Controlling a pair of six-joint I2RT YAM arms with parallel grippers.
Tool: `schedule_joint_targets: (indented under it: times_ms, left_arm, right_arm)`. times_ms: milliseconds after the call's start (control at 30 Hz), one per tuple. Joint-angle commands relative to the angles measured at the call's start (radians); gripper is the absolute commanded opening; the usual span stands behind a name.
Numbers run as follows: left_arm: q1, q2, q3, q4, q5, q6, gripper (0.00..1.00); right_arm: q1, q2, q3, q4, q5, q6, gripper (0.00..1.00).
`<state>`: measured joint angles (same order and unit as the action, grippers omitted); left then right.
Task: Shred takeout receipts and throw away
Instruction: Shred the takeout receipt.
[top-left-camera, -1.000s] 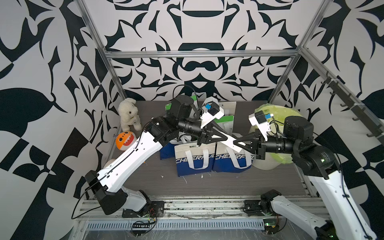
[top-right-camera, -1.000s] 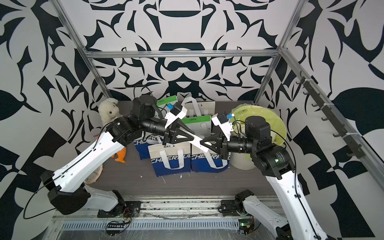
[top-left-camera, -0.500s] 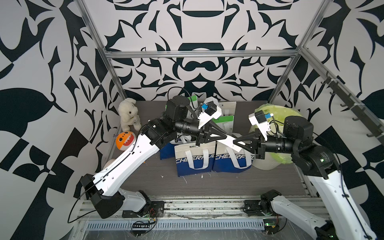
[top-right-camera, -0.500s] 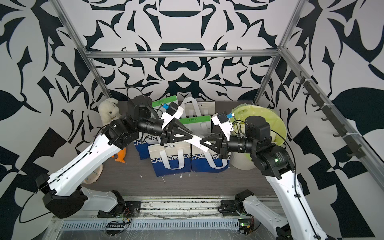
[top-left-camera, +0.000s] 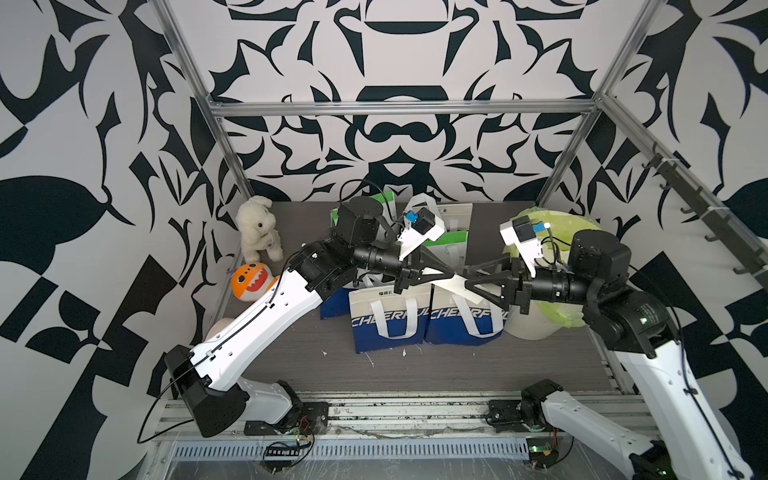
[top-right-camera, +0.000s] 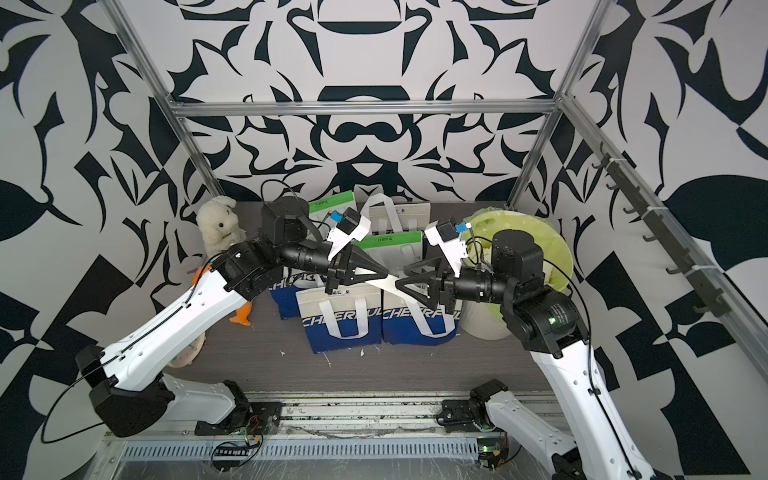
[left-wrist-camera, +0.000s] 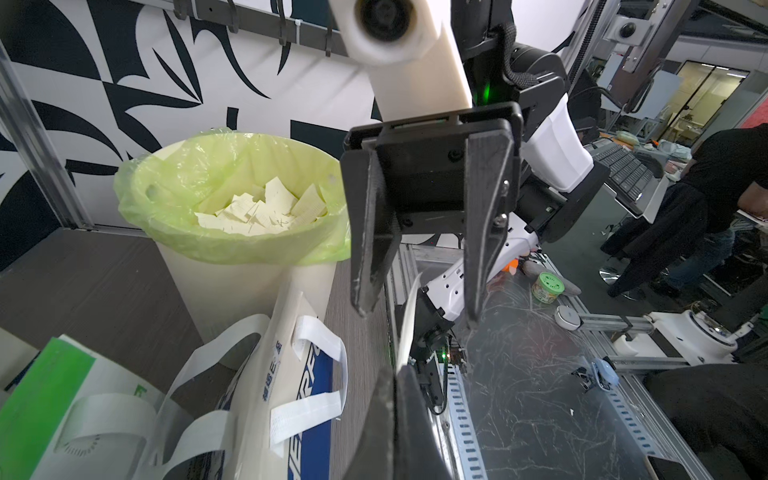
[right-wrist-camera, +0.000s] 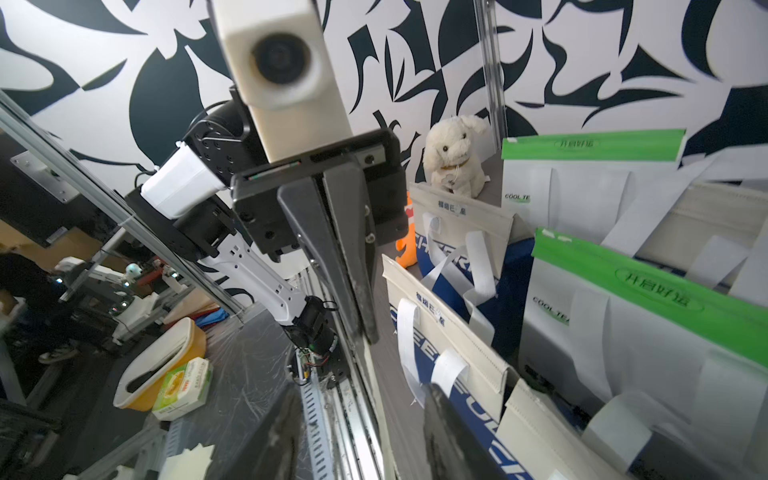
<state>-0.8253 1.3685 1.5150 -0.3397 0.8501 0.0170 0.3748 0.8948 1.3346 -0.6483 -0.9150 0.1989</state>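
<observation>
A cream-white takeout receipt hangs in the air above the bags, between the two arms. My left gripper is shut on one end of it. In the left wrist view the slip rises edge-on from that gripper's closed tips. My right gripper faces the left one tip to tip, its jaws apart on either side of the slip without pinching it. Its two fingers stand wide apart in the right wrist view. Torn receipt pieces lie in the green-lined bin.
Two blue-and-cream tote bags stand under the grippers, with green-and-white bags behind. The bin is at the right. A plush dog and an orange toy sit at the left. Small paper bits lie on the table.
My left gripper has closed onto the receipt. My right gripper, shut on it before, has opened its jaws. Both arms stay close together above the bags.
</observation>
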Motion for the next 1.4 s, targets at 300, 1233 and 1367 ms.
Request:
schedule_joint_targets:
  times_ms: [300, 1233, 1367]
  left_arm:
    - [-0.008, -0.043, -0.059, 0.16, -0.014, -0.074, 0.0]
    - [-0.076, -0.212, -0.354, 0.743, -0.179, -0.133, 0.0]
    - [-0.078, -0.28, -0.406, 0.759, -0.209, -0.142, 0.0]
  right_arm:
    - [0.019, 0.01, -0.052, 0.158, -0.017, 0.079, 0.37]
    - [0.033, 0.092, -0.16, 0.168, 0.415, 0.414, 0.0]
    - [0.029, 0.15, -0.102, 0.102, 0.458, 0.373, 0.0]
